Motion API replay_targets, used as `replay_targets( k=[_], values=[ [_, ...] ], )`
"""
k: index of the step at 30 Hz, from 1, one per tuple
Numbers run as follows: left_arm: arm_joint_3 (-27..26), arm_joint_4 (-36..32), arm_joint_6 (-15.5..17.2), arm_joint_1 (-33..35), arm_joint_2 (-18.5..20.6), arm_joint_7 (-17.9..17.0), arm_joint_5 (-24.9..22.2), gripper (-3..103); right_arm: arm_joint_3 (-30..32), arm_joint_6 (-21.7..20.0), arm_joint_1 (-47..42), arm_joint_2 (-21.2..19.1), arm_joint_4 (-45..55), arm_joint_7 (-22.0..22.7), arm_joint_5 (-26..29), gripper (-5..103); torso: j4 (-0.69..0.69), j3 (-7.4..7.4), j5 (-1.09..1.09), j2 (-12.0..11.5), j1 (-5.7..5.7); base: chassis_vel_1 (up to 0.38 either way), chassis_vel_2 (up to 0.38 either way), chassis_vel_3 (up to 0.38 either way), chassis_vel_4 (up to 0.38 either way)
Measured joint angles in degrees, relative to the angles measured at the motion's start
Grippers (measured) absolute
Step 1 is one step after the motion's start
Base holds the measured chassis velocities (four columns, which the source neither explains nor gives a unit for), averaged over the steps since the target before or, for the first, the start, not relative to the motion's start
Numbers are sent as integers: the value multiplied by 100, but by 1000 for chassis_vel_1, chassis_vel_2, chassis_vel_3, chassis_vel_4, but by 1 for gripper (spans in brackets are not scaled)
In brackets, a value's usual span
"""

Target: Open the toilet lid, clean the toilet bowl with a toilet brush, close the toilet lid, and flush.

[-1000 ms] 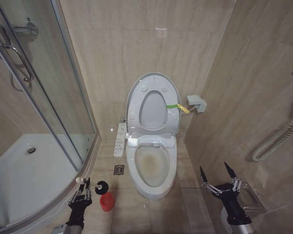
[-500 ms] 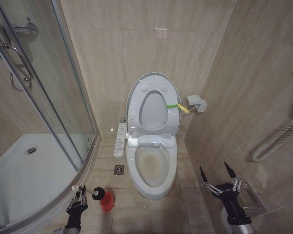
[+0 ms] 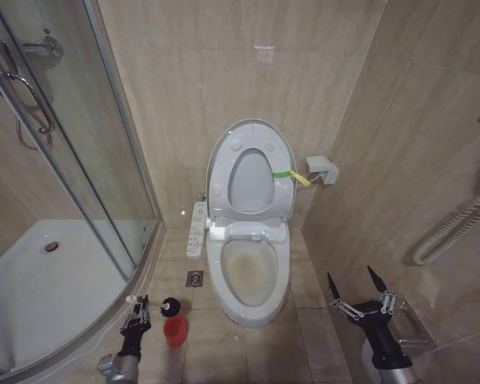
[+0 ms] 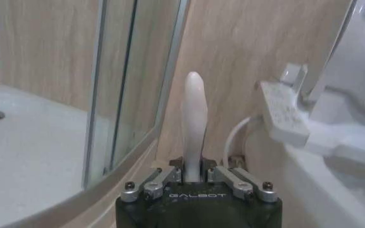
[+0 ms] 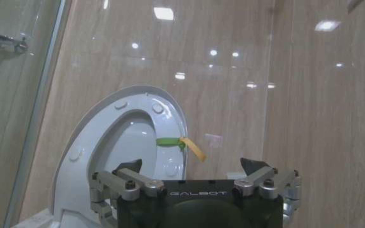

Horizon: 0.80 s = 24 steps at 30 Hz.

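Head view: the large glossy white oval plastic toilet lid (image 3: pixel 250 172) stands upright against the beige tiled wall, its round bumpers facing the room and the white seat ring raised with it, so the opening step looks done. The white ceramic toilet bowl (image 3: pixel 249 276) below it shows yellowish-brown staining inside, which suggests the scrubbing is either unfinished or not begun; closing the lid and flushing are both left. At the lower left, the left end effector (image 3: pixel 135 318) sits low near the floor, beside the curved shower tray (image 3: pixel 40 288), with its arm reaching up from the bottom edge. It grips the pale thin handle of the small toilet brush (image 3: pixel 169 305), whose dark round bristle head hangs just above the red round cup holder (image 3: pixel 174 330). The brush is well short of the bowl. At the lower right, the right end effector (image 3: pixel 358 290) is parked beside the bowl near the right wall, fingers pointing up and spread wide, holding nothing.

Left wrist view: the left end effector (image 4: pixel 194 176) is closed narrowly on the brush handle (image 4: pixel 194 123), which rises straight out from between its fingers.

Right wrist view: the right end effector (image 5: pixel 192 167) shows both fingers far apart and empty, facing the raised lid (image 5: pixel 122 152).
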Motion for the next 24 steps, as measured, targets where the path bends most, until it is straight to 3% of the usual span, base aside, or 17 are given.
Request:
replay_targets(
  k=[10, 24],
  values=[
    [20, 414, 21, -60, -18, -135, 264, 18, 0, 0, 0, 0, 0, 0, 0, 100, 1, 0, 0, 0, 0, 0, 0, 0, 0],
    [53, 798, -72, -201, 15, -125, 287, 18, 0, 0, 0, 0, 0, 0, 0, 100, 0, 0, 0, 0, 0, 0, 0, 0, 0]
  ],
)
